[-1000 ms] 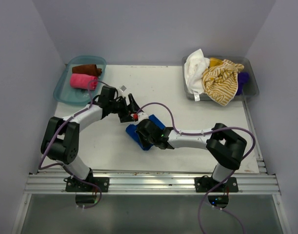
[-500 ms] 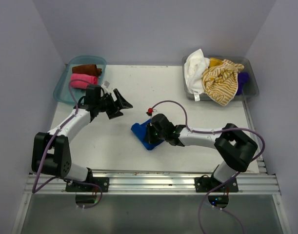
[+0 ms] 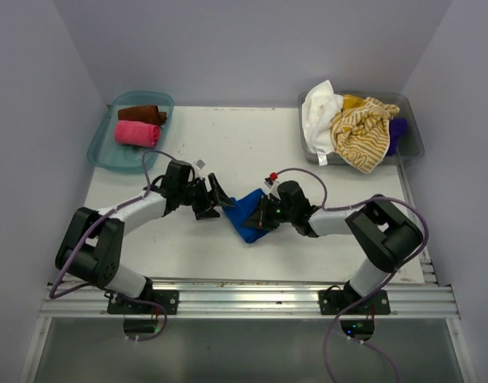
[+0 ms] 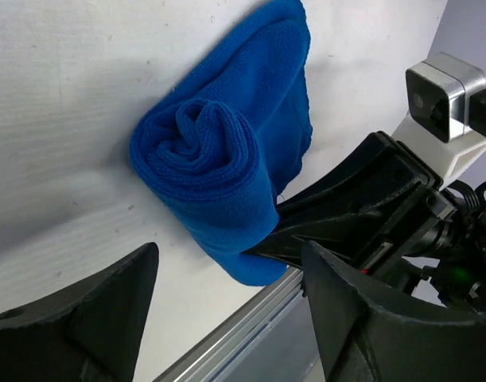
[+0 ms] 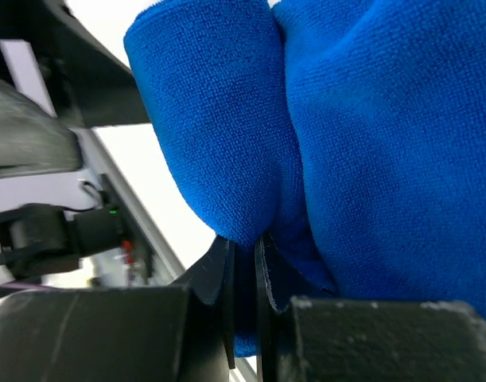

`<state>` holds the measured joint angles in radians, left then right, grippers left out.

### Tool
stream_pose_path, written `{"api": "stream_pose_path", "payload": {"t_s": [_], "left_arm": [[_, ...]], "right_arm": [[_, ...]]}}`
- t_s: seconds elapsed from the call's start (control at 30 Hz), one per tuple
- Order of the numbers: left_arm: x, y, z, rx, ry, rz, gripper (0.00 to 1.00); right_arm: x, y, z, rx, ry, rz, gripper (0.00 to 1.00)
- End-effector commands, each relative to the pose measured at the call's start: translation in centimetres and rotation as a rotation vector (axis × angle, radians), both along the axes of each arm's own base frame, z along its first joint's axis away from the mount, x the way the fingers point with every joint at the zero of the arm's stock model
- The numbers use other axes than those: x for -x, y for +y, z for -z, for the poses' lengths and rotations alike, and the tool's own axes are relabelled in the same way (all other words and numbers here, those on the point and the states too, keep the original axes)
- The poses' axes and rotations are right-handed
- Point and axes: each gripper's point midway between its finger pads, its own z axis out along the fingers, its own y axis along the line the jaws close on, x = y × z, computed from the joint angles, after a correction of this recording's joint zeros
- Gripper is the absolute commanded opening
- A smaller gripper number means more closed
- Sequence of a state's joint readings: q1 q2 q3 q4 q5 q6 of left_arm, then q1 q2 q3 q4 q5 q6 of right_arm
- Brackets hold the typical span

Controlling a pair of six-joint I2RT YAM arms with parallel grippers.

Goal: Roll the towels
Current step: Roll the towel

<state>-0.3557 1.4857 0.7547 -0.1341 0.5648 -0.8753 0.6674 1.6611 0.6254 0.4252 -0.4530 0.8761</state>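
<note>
Right hand point(image 5: 243, 267) tight on blue towel point(image 5: 362, 119)

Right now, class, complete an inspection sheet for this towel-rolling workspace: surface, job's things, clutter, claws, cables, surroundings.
Surface: white table.
Job's things: blue towel partly rolled mid-table; pink towel and brown towel rolled in teal tray; white towel, striped yellow towel, purple towel heaped in grey bin.
Clutter: nothing seen.
Claws: left claw open, facing the blue towel's rolled end; right claw shut on blue towel.
Cables: purple cables loop along both arms.
Surroundings: pale walls; metal rail at near edge.
</note>
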Motion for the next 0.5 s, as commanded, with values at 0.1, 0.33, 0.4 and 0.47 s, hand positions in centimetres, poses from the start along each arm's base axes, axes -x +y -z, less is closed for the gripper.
{"api": "stream_pose_path", "payload": {"t_s": [0.1,0.33,0.4,0.47], "left_arm": [[-0.8,-1.5,1.2,0.055,-0.019,-0.007,0.74],[-1.0,-1.8,2.8,0.053,0.002,-0.029,0.73],[-1.5,-2.0,3.2,0.048,0.003,-0.04,0.7],[-1.8,-2.0,3.9,0.021,0.027,-0.045,0.67]], "right_arm": [[0.8,-0.2,0.8,-0.125,0.143,-0.022,0.0],[0.9,-0.4,1.9,-0.145,0.194,-0.028,0.0],[1.0,-0.5,2.2,-0.14,0.205,-0.025,0.0],[0.8,-0.7,2.5,-0.123,0.2,-0.017,0.01]]}}
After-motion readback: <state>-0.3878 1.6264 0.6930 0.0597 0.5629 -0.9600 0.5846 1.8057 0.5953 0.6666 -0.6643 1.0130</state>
